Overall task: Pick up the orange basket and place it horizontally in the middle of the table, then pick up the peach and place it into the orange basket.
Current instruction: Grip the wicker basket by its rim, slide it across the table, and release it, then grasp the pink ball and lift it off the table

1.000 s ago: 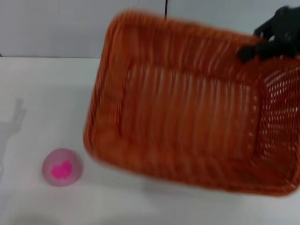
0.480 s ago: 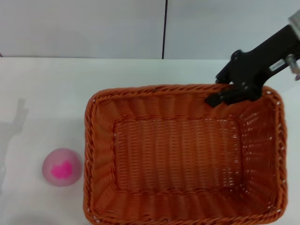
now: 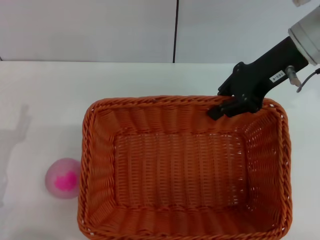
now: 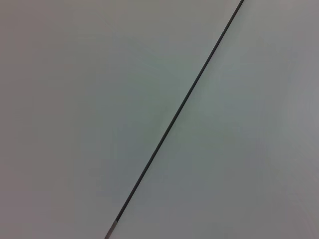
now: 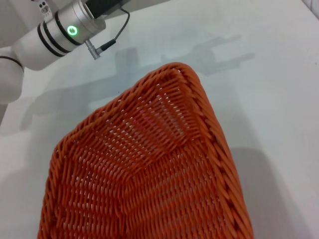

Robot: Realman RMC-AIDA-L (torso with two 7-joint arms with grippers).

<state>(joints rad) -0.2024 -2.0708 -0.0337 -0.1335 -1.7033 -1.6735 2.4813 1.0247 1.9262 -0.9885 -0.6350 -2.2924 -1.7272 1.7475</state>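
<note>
The orange basket (image 3: 150, 101) lies flat and open side up on the white table (image 3: 45, 100), long side running left to right, filling the middle and right of the head view. My right gripper (image 3: 226, 107) is at the basket's far rim near its right corner, shut on the braided edge, with one dark finger inside the wall. The right wrist view shows a corner of the basket (image 5: 149, 164) from close up. The peach (image 3: 62, 178), pale pink with a magenta blotch, rests on the table just left of the basket's near left corner. My left gripper is out of view.
A grey wall with a dark vertical seam (image 3: 176, 30) stands behind the table; the left wrist view shows only this seam (image 4: 174, 119). A white arm segment with a green light (image 5: 65, 30) shows in the right wrist view. Bare tabletop (image 5: 279, 89) lies left of and behind the basket.
The basket came down from a raised, tilted pose to lie flat on the table, then shifted a little to the left with my right gripper. The peach has not moved.
</note>
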